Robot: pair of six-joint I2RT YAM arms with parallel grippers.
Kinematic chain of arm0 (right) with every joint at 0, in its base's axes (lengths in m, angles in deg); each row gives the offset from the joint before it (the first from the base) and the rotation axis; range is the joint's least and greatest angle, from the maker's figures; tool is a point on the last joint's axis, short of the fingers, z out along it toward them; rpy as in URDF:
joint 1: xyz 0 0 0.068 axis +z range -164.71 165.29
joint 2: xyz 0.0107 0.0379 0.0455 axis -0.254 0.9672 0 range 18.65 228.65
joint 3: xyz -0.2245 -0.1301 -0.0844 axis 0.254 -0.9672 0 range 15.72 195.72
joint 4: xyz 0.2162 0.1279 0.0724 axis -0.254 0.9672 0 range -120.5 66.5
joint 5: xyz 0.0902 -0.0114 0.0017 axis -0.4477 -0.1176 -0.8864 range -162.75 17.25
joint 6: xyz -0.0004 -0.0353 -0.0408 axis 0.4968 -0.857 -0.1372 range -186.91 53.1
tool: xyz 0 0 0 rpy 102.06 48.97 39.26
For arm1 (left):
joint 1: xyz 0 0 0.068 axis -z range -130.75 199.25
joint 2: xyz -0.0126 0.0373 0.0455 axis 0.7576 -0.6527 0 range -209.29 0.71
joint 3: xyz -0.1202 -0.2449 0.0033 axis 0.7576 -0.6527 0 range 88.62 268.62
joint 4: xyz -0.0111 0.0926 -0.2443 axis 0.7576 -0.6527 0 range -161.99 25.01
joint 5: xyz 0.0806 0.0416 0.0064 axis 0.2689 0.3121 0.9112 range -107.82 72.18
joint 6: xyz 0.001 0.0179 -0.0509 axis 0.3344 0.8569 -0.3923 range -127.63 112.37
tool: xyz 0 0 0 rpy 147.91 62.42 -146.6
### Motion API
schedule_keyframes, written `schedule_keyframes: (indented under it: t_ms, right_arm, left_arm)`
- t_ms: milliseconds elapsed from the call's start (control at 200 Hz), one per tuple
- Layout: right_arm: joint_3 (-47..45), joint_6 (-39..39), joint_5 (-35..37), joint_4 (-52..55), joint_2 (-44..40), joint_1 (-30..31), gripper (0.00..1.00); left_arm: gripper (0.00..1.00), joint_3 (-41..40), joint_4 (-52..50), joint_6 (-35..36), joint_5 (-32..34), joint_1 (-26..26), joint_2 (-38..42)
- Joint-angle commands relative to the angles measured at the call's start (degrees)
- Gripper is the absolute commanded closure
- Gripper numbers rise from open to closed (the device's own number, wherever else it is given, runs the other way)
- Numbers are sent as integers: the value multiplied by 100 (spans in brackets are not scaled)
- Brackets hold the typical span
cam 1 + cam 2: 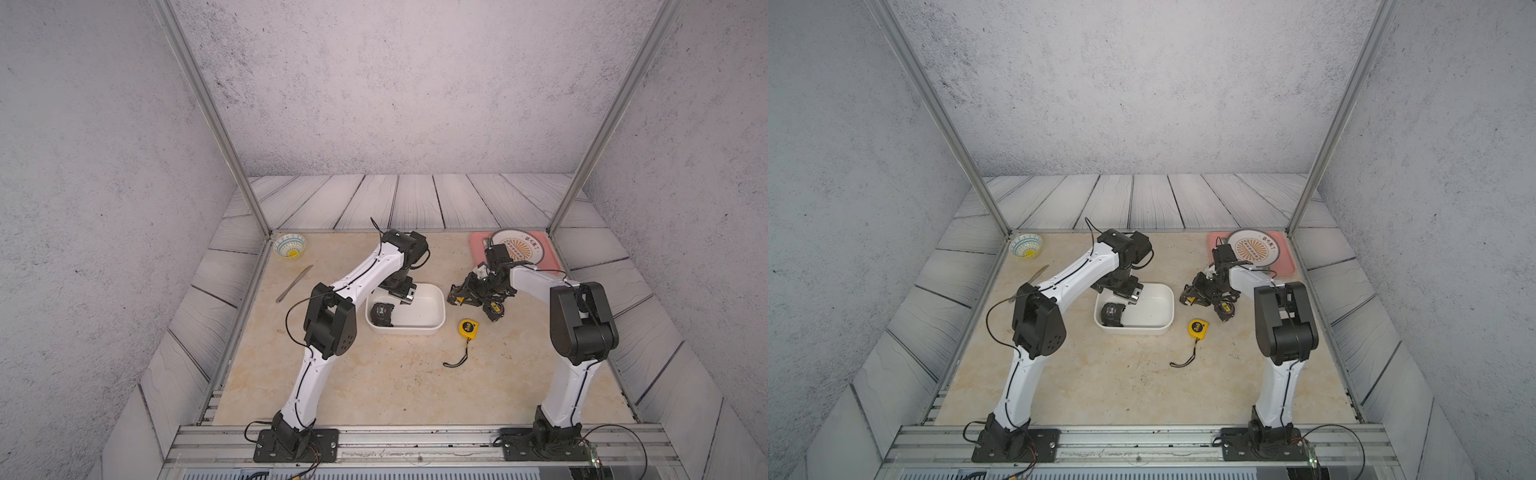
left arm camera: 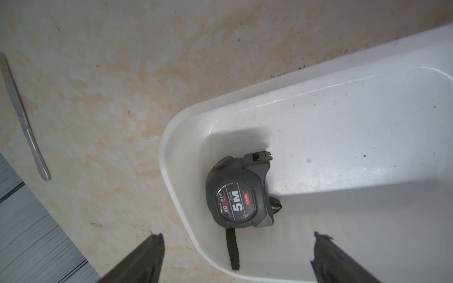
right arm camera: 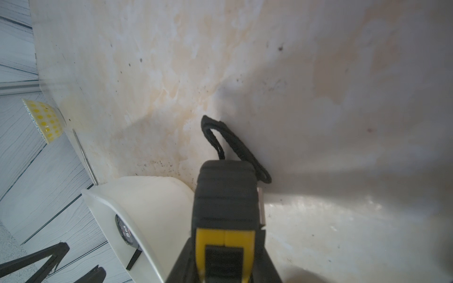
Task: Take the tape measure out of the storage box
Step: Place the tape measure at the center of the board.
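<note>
- My left gripper (image 2: 237, 236) hangs above the white rounded plastic storage box (image 2: 318, 80), jaws wide apart and empty.
- The dark grey tape measure (image 2: 236, 193) lies flat in the box's corner nearest my left arm. It sits just ahead of that gripper, with its strap trailing toward it.
- My right gripper (image 3: 225, 259), outside the box, clamps a black-and-yellow tape measure (image 3: 225, 196).

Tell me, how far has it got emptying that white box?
Done: a yellow tape measure lies on the table outside the storage box. In hand: the right gripper is shut on a black-and-yellow tape measure, also outside. Left: a grey tape measure lies inside, the left gripper open over the box, not gripping it.
</note>
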Motion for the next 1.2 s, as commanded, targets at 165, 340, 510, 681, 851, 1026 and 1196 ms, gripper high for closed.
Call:
schedule_keyframes:
  t_ms: [165,340,510,681,851,1026,1196]
  right_arm:
    - [28,-98,316,288,227,-1,71]
    - [-32,-123,372,311,147,1,51]
    - [-87,-137,399,302,109,2,42]
    - [-72,-177,452,348,70,3,40]
    - [-37,-219,605,518,-32,2,38]
    - [-52,-288,825,725,-239,2,37]
    - [-43,-428,1038,1007,-608,3,37]
  left_arm:
    - [1,40,-114,62,139,-20,-25]
    - [1,40,-125,59,122,-20,-30]
    - [1,32,-126,49,132,-20,-20]
    - [1,32,-123,38,125,-20,-18]
    - [1,38,-123,34,99,-25,-11]
    - [2,-13,-126,84,39,-20,-36]
    - [2,-486,219,170,-77,-29,43]
